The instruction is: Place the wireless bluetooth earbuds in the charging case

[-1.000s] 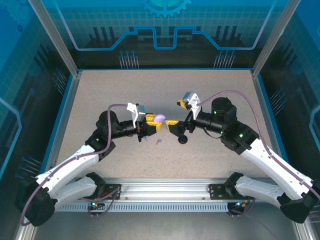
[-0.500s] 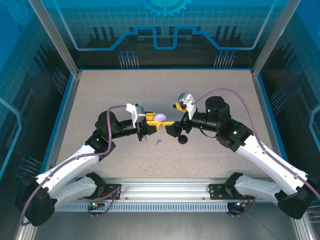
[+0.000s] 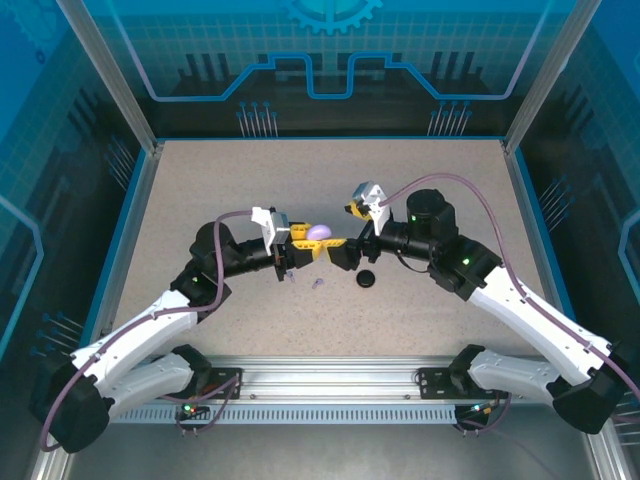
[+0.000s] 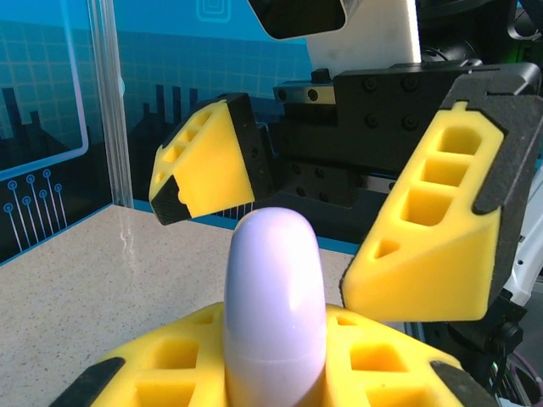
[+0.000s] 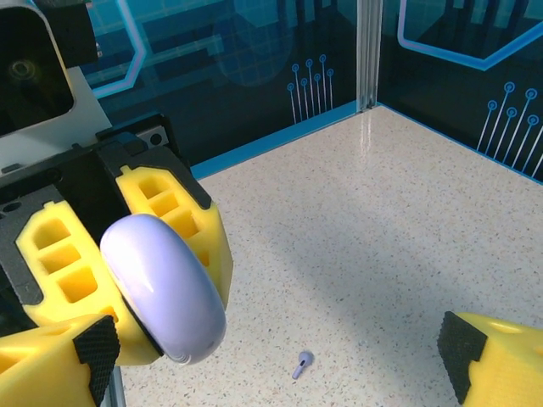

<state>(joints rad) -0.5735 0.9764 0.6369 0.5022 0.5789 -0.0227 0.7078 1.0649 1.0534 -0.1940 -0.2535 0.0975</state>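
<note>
Near the centre of the top view, clamped between the yellow foam-padded fingers of the left gripper (image 3: 308,244): a glossy lilac pebble-shaped plastic charging case (image 3: 320,233). Jaws drawn almost fully together, pinching the case by its lower part. Held up off the speckled beige tabletop (image 3: 430,180). Smooth, rounded and oval, and looks closed.

From the left wrist, seen edge-on as a tall pale capsule rising from the bottom centre of the frame, with soft highlights down its face. From the right wrist, seen at lower left as a fat rounded disc, darker violet along its lower rim, wedged between yellow pads.

Facing it, just right of centre in the top view: the right gripper (image 3: 343,240), spread wide and gripping nothing. Fingers set one either side of the case's tip, apart from it. Plain in the left wrist view, with one yellow wedge at upper left and the other at right.

On the tabletop, below the two grippers in the top view: two tiny lilac stemmed plastic earbuds, one of them also at bottom centre of the right wrist view. Lying loose, apart from case and grippers, too small to tell which way up. To their right in the top view, a small round black disc (image 3: 366,279), flat on the table.
</note>
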